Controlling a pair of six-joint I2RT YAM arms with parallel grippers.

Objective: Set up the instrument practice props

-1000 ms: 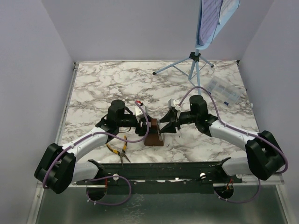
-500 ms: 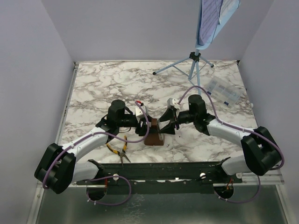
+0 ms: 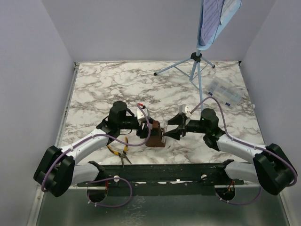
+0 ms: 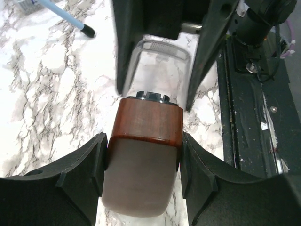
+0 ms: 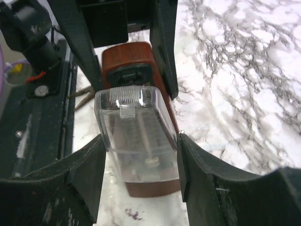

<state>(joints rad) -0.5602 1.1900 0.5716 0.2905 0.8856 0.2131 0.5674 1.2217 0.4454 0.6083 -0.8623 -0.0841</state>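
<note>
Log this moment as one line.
left gripper: shut on small brown pyramid metronome | right gripper: straddles its clear cover, grip unclear | light blue music stand: upright, far right

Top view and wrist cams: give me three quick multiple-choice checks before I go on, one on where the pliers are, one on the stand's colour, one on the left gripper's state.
1. Where do the pliers lie?
A far left corner; B far right corner; C left of the metronome, at the near side of the table.
2. What colour is the stand?
A light blue; B red; C black.
3. What is the left gripper doing?
A open, clear of everything; B shut on the metronome; C shut on the pliers.

Answers: C, the top view shows them beside it near the front edge; A, its legs and desk are pale blue; B, the left wrist view shows it clamped on the brown body.
</note>
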